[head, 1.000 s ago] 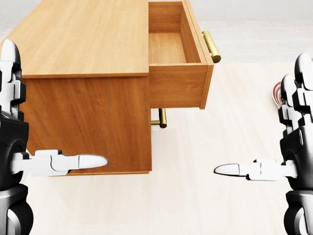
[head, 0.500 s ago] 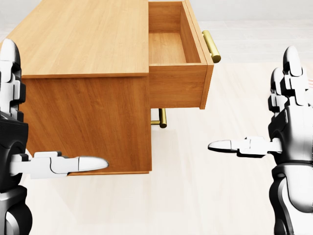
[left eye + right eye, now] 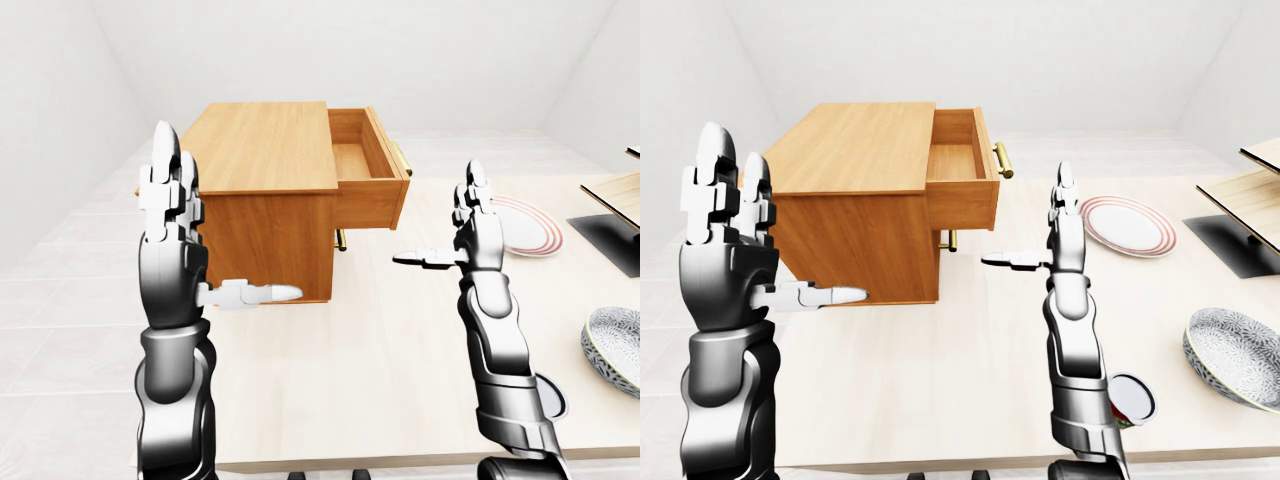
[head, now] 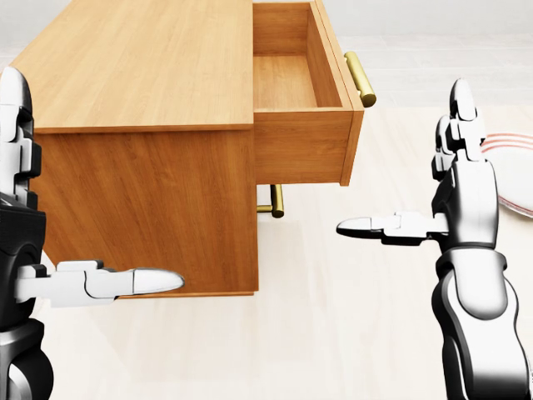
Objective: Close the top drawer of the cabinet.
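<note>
Cabinet [image 4: 141, 125] fills upper left of the head view; its top drawer [image 4: 300, 92] stands pulled out, upper centre. Approach step, no contact yet. Your right hand [image 4: 454, 196] at right and left hand [image 3: 175, 230] both spread-fingered, empty. Next, bring the right palm onto the drawer's brass handle [image 4: 360, 79].

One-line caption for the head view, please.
Top drawer of the wooden cabinet stands open; both open hands, left and right, touch nothing.

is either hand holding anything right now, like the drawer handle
Nothing is held. The left hand and right hand are both open and apart from the top drawer and its handle.
</note>
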### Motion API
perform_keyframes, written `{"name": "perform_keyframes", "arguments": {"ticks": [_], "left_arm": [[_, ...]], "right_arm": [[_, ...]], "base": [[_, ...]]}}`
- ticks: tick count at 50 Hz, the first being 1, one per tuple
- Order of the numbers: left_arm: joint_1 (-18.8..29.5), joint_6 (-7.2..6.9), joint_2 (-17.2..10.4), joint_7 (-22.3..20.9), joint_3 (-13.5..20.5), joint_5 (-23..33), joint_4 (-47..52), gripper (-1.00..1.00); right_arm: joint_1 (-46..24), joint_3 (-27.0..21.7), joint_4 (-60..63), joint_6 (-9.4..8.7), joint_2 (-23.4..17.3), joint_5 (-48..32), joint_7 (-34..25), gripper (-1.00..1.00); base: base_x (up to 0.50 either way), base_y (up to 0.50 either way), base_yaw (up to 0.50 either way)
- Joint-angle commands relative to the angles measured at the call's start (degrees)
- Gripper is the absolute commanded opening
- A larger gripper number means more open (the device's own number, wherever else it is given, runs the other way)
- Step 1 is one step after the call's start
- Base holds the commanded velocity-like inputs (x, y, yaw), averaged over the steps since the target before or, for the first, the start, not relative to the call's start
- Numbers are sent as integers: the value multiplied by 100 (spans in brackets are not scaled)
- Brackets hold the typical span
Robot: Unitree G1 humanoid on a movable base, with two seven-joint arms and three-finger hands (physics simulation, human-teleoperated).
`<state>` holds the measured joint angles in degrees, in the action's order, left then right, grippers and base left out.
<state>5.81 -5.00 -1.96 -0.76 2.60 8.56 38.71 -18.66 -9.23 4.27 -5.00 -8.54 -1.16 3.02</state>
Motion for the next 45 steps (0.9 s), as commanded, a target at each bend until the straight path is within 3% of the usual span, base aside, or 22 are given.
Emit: {"name": "perform_keyframes", "arguments": {"ticks": [1, 15, 17, 21, 33, 35, 45], "left_arm": [[0, 0, 11, 3, -10, 5, 19, 100], [-33, 0, -13, -120, 64, -126, 288, 100], [-21, 0, -217, -210, -178, 180, 242, 100], [-93, 0, 43, -239, -118, -22, 331, 100], [-254, 0, 46, -141, -94, 28, 60, 100], [-239, 0, 48, -127, -62, 7, -37, 100], [-239, 0, 46, -125, -63, 5, -37, 100]], "right_arm": [[-206, 119, -358, 0, 14, -28, 56, 100], [-508, 285, -796, 0, 110, -104, 111, 100], [-540, 296, -904, 0, 119, -108, 116, 100], [-586, 308, -941, 0, 132, -102, 131, 100], [-760, 388, -1281, 0, 190, -126, 175, 100], [-706, 382, -826, 0, 231, 16, 92, 100], [-703, 387, -820, 0, 227, 21, 97, 100]], "base": [[0, 0, 0], [0, 0, 0], [0, 0, 0], [0, 0, 0], [0, 0, 0], [0, 0, 0], [0, 0, 0]]}}
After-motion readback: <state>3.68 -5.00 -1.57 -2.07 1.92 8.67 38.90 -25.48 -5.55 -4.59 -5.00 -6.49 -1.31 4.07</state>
